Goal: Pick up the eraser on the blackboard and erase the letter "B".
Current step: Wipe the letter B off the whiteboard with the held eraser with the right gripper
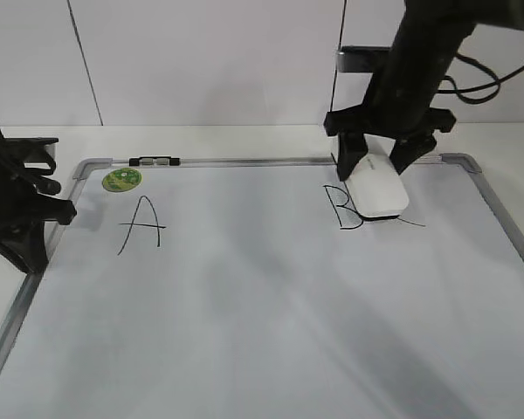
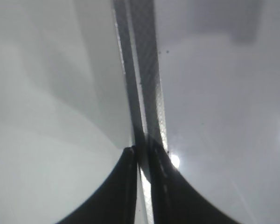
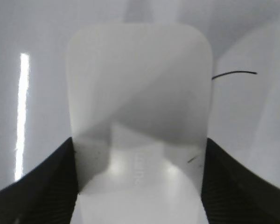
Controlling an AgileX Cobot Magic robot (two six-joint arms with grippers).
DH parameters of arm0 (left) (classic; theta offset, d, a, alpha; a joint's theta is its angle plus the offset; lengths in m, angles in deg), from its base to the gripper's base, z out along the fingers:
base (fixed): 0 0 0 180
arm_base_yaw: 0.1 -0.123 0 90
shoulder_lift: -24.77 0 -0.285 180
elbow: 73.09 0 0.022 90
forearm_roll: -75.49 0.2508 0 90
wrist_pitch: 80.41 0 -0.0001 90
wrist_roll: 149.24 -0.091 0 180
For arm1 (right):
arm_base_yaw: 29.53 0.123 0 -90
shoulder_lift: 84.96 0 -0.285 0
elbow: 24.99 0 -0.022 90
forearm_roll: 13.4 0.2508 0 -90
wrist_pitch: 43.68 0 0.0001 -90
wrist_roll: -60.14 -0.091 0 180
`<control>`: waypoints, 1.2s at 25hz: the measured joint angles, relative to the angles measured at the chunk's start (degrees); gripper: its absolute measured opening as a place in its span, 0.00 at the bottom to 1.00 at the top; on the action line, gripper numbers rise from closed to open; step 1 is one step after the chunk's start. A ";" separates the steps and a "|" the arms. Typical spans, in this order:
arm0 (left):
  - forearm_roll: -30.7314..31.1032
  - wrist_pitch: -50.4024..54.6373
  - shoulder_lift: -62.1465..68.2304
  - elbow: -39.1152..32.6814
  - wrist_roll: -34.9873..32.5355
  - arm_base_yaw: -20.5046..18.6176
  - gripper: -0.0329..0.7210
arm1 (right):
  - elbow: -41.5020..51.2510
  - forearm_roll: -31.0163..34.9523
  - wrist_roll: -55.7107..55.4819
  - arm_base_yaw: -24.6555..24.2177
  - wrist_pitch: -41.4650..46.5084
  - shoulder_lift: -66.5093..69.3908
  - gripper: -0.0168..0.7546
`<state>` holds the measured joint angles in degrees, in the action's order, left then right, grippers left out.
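The blackboard (image 1: 244, 305) is a white dry-erase board with a grey frame lying flat on the table. My right gripper (image 1: 380, 166) is shut on the eraser (image 1: 377, 190), a white rounded block that rests on the board over the right part of the letter "B" (image 1: 339, 208). In the right wrist view the eraser (image 3: 140, 107) fills the space between both fingers of the right gripper (image 3: 139, 177), and a thin black stroke (image 3: 234, 73) shows beside it. My left gripper (image 2: 142, 156) is shut and empty above the board's left frame (image 2: 142, 84); it also shows in the exterior view (image 1: 35, 201).
A black letter "A" (image 1: 141, 225) is drawn at the left of the board. A small round green magnet (image 1: 121, 180) and a black marker (image 1: 155, 161) lie at the top left edge. A white wall stands behind the table.
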<state>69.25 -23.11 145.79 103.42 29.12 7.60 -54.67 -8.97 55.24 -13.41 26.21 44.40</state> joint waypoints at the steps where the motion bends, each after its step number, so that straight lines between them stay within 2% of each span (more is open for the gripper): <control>1: 0.00 0.00 0.00 0.00 0.00 0.00 0.10 | -0.71 0.04 0.00 0.44 0.00 0.96 0.72; 17: 0.00 0.49 0.00 0.00 0.00 0.00 0.10 | -4.67 0.16 -0.26 2.10 1.69 9.30 0.72; 23: 0.35 0.96 0.00 0.00 0.00 0.00 0.10 | -4.90 -2.86 -0.49 5.91 1.70 9.56 0.72; 27: 0.35 1.29 0.00 0.00 0.00 0.00 0.10 | -5.00 -2.70 -0.49 9.92 1.32 9.69 0.72; 30: 0.43 1.56 0.00 0.00 0.00 0.00 0.10 | -5.00 -2.19 -0.49 10.44 1.32 9.69 0.72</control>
<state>69.68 -21.55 145.79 103.42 29.12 7.60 -59.67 -11.15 54.76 -2.96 27.53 54.09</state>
